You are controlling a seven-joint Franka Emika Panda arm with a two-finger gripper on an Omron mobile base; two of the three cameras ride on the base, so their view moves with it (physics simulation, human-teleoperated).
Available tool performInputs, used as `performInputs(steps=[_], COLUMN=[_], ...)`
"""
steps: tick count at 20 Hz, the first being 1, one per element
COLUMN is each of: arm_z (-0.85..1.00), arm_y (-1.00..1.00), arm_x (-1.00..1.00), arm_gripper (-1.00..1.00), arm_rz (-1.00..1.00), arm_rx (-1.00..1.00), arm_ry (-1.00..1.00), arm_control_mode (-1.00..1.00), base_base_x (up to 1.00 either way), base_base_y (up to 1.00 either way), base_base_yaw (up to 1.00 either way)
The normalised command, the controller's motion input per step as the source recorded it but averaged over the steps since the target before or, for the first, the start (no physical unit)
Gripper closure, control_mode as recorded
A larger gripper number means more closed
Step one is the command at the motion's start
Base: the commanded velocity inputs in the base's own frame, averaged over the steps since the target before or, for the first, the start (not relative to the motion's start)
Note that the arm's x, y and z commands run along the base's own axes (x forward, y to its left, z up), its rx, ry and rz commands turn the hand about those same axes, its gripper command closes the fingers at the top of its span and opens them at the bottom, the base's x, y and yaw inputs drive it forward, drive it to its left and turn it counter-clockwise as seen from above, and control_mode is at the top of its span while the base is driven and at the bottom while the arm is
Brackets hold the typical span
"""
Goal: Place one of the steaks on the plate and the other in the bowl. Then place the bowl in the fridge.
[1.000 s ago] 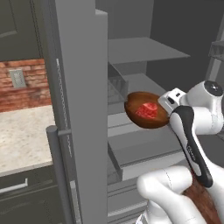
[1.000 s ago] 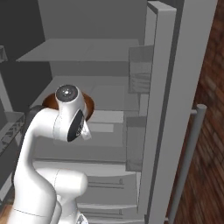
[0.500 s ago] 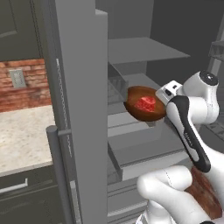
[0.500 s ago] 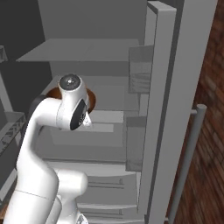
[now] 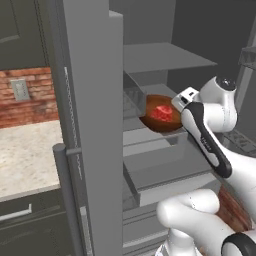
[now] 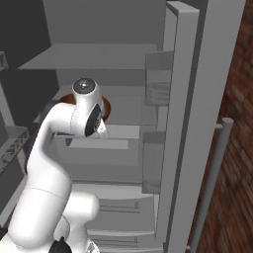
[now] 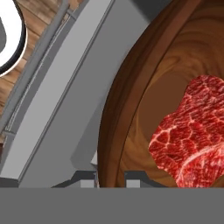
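The end effector (image 5: 176,106) is clamped on the rim of the brown bowl (image 5: 160,121) and holds it up inside the open fridge (image 5: 150,60), above a grey shelf (image 5: 155,170). A red steak (image 7: 194,131) lies in the bowl. A pale counter (image 5: 25,155) sits beside the fridge door.

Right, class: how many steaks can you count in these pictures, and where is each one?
1. The steak lies inside the brown bowl, which the arm holds up in the open fridge. A second steak may be elsewhere, out of sight.
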Motion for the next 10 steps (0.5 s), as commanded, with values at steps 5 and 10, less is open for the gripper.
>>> performInputs(steps=[5,10], arm_z=[0.00,0.00], arm_y=[0.02,0.05], arm_x=[0.43,0.29], arm_gripper=[1.00,1.00], arm_rz=[0.00,0.00], arm_rx=[-0.03,-0.01], arm_ry=[0.03,-0.01], arm_control_mode=[-1.00,-1.00], base_base_x=[0.00,0.00], base_base_y=[0.00,0.00], base_base_yaw=[0.00,0.00])
